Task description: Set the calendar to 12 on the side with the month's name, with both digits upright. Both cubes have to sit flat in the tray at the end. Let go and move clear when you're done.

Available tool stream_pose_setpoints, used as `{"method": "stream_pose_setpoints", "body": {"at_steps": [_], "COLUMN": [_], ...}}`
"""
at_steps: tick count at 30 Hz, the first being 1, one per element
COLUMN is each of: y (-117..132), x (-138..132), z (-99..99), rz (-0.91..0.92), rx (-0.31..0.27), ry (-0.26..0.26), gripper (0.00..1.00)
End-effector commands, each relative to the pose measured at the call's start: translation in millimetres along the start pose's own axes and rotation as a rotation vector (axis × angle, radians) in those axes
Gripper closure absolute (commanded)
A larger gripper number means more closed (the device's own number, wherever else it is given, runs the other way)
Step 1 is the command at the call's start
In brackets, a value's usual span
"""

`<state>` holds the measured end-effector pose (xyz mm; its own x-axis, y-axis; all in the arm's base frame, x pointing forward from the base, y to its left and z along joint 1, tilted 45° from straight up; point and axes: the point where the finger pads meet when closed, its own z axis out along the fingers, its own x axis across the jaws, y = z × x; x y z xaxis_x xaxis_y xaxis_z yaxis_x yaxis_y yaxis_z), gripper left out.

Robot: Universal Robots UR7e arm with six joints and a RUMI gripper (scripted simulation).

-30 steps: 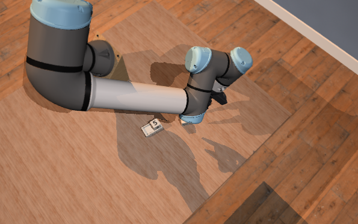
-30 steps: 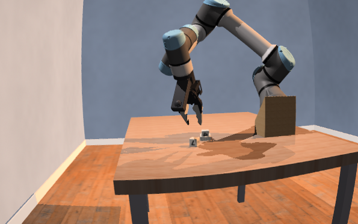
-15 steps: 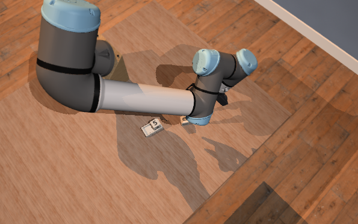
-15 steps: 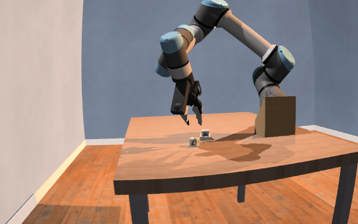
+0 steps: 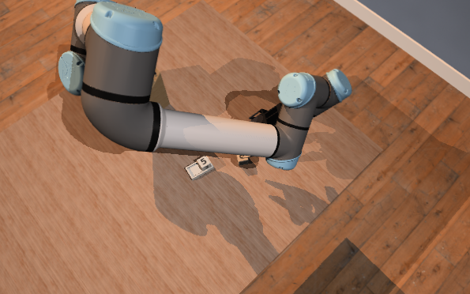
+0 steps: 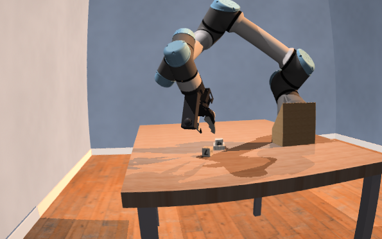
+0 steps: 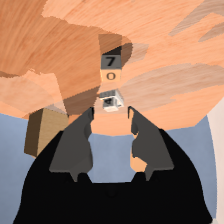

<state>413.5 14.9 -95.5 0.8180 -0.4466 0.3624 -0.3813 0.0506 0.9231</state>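
The small white calendar tray (image 5: 193,172) (image 6: 219,148) lies on the table. One cube (image 5: 204,162) (image 6: 219,141) sits in one end of it, with a 5 on top; the other end is empty in the top view. The other cube (image 5: 243,159) (image 6: 206,152) (image 7: 111,75) stands on the table beside the tray, outside it; the wrist view shows a 7 and a 0 on two of its faces. My gripper (image 6: 207,132) (image 7: 110,107) is partly open and empty, above the table and tilted. The month's name cannot be made out.
The wooden base block (image 6: 298,124) (image 7: 47,131) of the arm stands on the table (image 6: 258,189). In the top view the forearm (image 5: 219,135) passes over the table close to the tray and the loose cube, partly covering that cube.
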Motion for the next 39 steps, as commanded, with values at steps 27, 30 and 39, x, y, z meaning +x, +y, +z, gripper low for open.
{"method": "stream_pose_setpoints", "body": {"at_steps": [27,30,39], "y": [0.1,-0.7,-4.5], "x": [0.8,0.8,0.9], "z": [-0.5,0.4,4.7], "rz": [0.002,0.002,0.002], "rx": [-0.052,-0.052,-0.052], "ry": [0.004,0.004,0.004], "gripper": [0.71,0.71,0.71]}}
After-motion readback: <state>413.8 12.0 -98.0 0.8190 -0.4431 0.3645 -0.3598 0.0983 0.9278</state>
